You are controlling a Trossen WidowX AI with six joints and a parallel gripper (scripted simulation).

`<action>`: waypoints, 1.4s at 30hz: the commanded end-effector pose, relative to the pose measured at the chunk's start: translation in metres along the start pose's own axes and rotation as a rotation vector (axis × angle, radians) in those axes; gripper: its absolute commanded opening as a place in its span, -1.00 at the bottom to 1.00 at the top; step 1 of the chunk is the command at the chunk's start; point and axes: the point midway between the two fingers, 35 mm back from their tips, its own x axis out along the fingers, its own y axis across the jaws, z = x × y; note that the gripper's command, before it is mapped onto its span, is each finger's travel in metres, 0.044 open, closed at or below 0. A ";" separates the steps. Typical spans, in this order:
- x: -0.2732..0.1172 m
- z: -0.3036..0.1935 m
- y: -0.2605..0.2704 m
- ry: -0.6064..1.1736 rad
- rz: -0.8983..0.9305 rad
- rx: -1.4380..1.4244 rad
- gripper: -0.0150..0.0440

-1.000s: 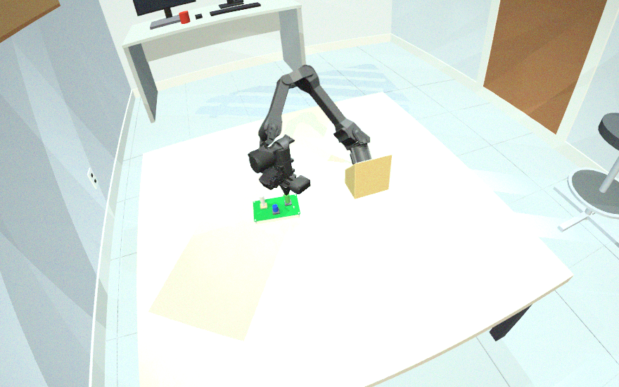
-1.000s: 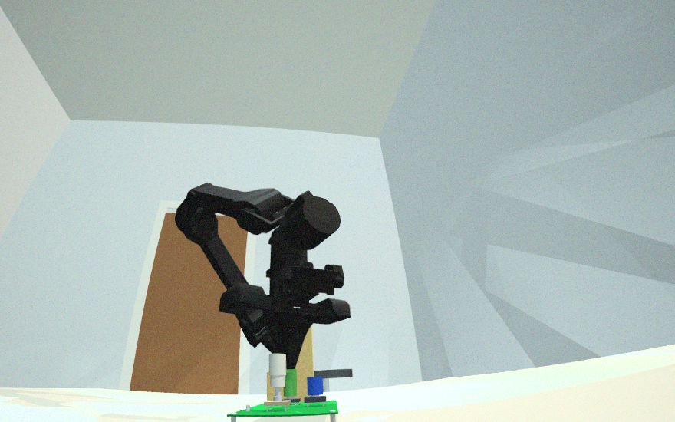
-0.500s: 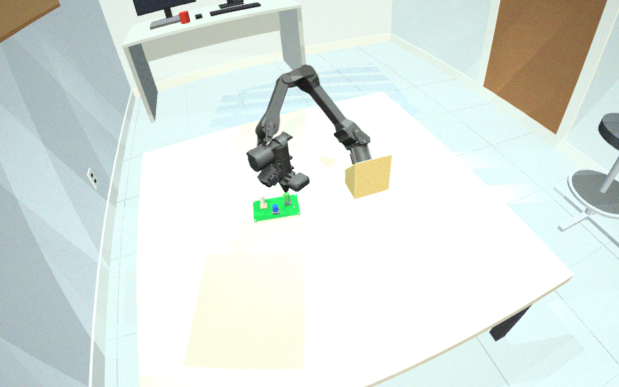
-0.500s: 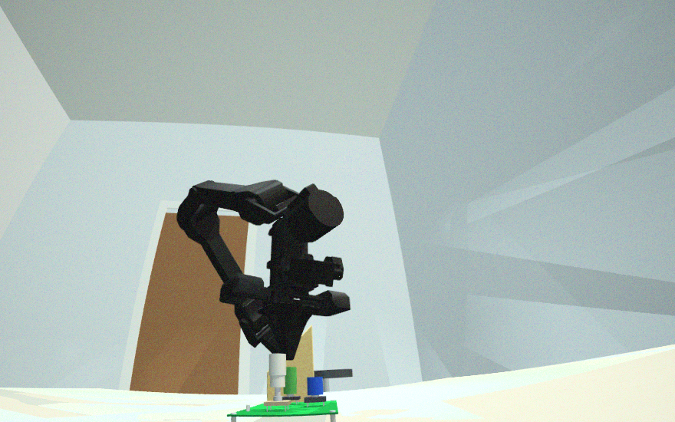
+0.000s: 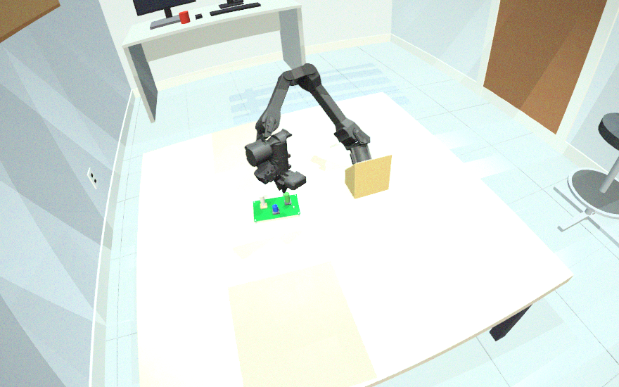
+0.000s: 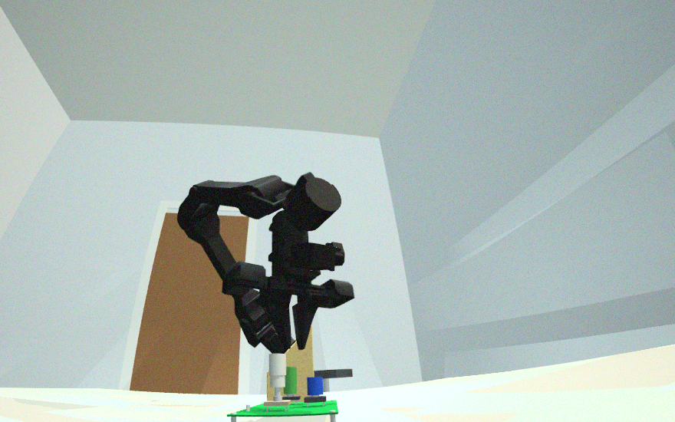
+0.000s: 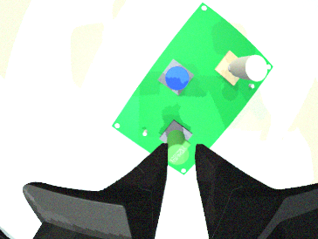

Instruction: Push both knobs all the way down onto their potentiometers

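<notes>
The green circuit board (image 5: 261, 216) (image 6: 318, 410) (image 7: 192, 39) stands on short legs. The white knob (image 5: 262, 200) (image 6: 277, 367) (image 7: 256, 68) stands high above its tan potentiometer (image 6: 276, 403), with bare shaft showing between them. The blue knob (image 5: 275, 207) (image 6: 314, 386) (image 7: 176, 78) sits low at its dark potentiometer. The green knob (image 5: 286, 198) (image 6: 291, 380) (image 7: 176, 153) is upright, its base close to its potentiometer (image 7: 168, 134); any small gap is unclear. My gripper (image 5: 283, 189) (image 6: 293, 348) (image 7: 181, 150) is partly open and empty, its tips above the green knob.
A tan box-like block (image 5: 372, 177) stands on the table (image 5: 411, 255) beside the arm's base, right of the board. Small pins stick up from the board near the green and white knobs. A desk (image 5: 219, 20) and a stool (image 5: 609, 191) are away from the table.
</notes>
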 end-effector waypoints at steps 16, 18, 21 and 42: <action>-0.017 0.026 -0.017 -0.015 0.001 -0.529 -0.49; -0.018 0.028 -0.019 -0.011 0.001 -0.598 -0.49; -0.019 0.031 -0.022 -0.004 0.003 -0.701 -0.49; -0.026 0.049 -0.041 0.038 0.035 -1.421 -0.49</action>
